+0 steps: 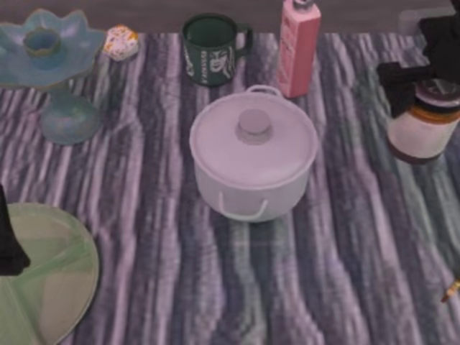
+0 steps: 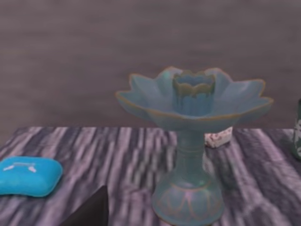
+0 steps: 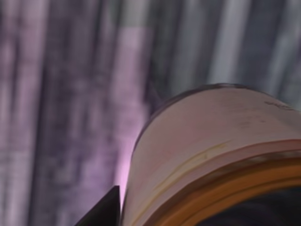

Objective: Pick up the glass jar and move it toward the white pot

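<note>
The glass jar (image 1: pixel 422 123), with whitish contents, an amber band and a dark lid, is at the table's right edge. My right gripper (image 1: pixel 418 80) reaches in from the back right and is shut on the jar near its neck. In the right wrist view the jar (image 3: pixel 211 146) fills the lower right of the frame and one dark fingertip (image 3: pixel 106 209) lies against its wall. The white pot (image 1: pixel 253 154), lidded with a grey knob, stands at the table's centre, left of the jar. My left gripper (image 1: pixel 10 248) is parked at the left edge, open; one of its fingertips (image 2: pixel 91 212) shows.
A pink bottle (image 1: pixel 298 47) and a dark green mug (image 1: pixel 210 49) stand behind the pot. A blue lotus-shaped stand (image 1: pixel 50 68) and a small white block (image 1: pixel 120 42) are at the back left. A green glass plate (image 1: pixel 50 287) lies at the front left, and a blue soap bar (image 2: pixel 28 175) shows nearby.
</note>
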Robot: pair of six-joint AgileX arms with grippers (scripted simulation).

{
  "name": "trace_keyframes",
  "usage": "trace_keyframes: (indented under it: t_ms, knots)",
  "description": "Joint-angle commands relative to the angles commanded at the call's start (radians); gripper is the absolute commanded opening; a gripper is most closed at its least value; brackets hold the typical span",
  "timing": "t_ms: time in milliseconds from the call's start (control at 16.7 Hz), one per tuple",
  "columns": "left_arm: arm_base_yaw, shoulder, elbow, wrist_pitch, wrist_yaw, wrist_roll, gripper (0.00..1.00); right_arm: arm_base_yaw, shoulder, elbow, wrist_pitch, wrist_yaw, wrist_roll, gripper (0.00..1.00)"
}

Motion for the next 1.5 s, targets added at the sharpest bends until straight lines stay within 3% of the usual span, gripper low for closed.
trace_keyframes:
  t_ms: [180,360,720,1140,1440,1500]
  knots:
    - [0.000,0.000,0.000,0.000,0.000,0.000,1.00,0.072,-0.006,-0.058,0.046,0.028,0.183,0.00]
    - [0.000,0.000,0.000,0.000,0.000,0.000,1.00,0.117,-0.011,-0.097,0.078,0.047,0.278,0.00]
    - [0.000,0.000,0.000,0.000,0.000,0.000,1.00,0.118,-0.008,-0.102,0.083,0.047,0.290,0.00]
    - [0.000,0.000,0.000,0.000,0.000,0.000,1.00,0.123,0.039,-0.207,0.237,0.050,0.290,0.00]
    - [0.000,0.000,0.000,0.000,0.000,0.000,1.00,0.124,0.044,-0.217,0.254,0.050,0.291,0.00]
    - [0.000,0.000,0.000,0.000,0.000,0.000,1.00,0.124,0.044,-0.217,0.254,0.050,0.291,0.08]
